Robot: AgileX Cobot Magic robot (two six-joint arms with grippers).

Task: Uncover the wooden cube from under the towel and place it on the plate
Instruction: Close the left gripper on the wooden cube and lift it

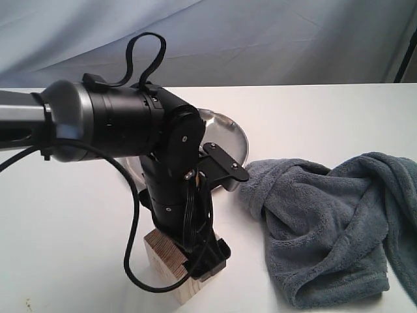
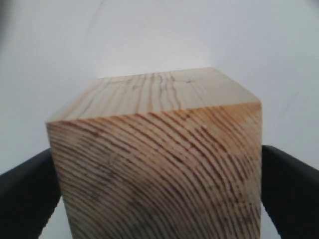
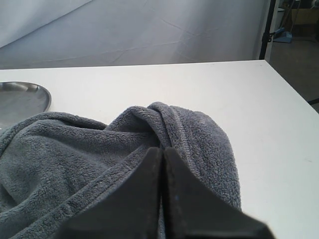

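Observation:
The wooden cube is uncovered near the table's front edge, in front of the plate. My left gripper reaches down onto it. In the left wrist view the cube fills the frame, with the black fingers pressed against its two sides. Whether it rests on the table or hangs just above it, I cannot tell. The grey-blue towel lies crumpled to the right of the plate. My right gripper is shut on nothing, above the towel.
The left arm's thick black body hangs over the plate and hides most of it. The plate's rim shows beyond the towel in the right wrist view. A grey cloth backdrop stands behind the white table.

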